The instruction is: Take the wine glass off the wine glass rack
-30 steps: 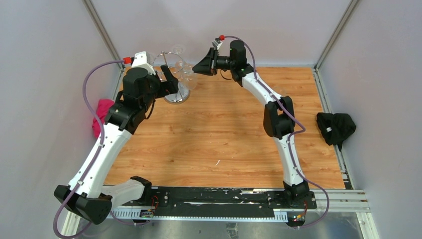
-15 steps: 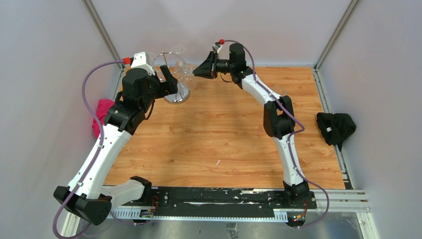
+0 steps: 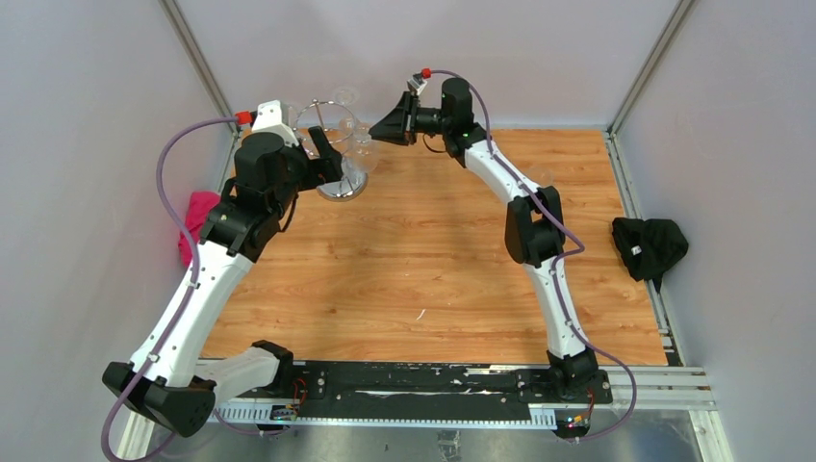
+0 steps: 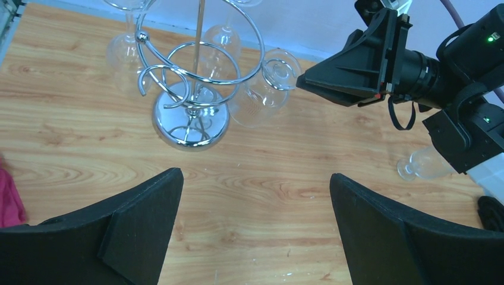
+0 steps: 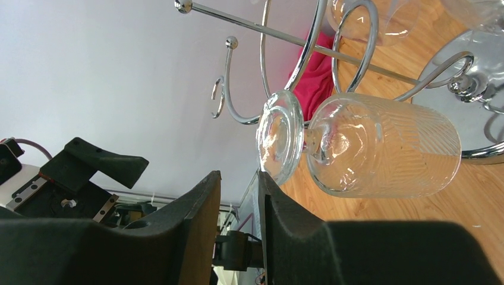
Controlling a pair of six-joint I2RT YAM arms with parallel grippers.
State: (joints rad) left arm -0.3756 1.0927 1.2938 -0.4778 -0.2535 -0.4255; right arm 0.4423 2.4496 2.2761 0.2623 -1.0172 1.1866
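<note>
The chrome wine glass rack [image 3: 339, 189] stands at the table's far left, its round base [image 4: 191, 122] mirrored. A ribbed wine glass [image 5: 380, 145] hangs upside down by its foot [image 5: 279, 142] from a curled hook on the rack's right side [image 4: 261, 95]. My right gripper [image 5: 238, 175] is level with the rack's top [image 3: 385, 128], its jaws a narrow gap apart with nothing between them. One fingertip [image 5: 264, 178] sits just beside the foot's rim; whether it touches I cannot tell. My left gripper [image 4: 255, 178] hovers wide open over bare wood in front of the rack [image 3: 327, 154].
More glasses hang on the rack's far side [image 4: 122, 50] and back [image 4: 223, 38]. Another glass lies on the table [image 4: 425, 163] beneath the right arm. A pink cloth [image 3: 197, 223] lies off the left edge, a black cloth [image 3: 650, 245] off the right.
The right gripper has barely moved. The left arm and the glasses have stayed put.
</note>
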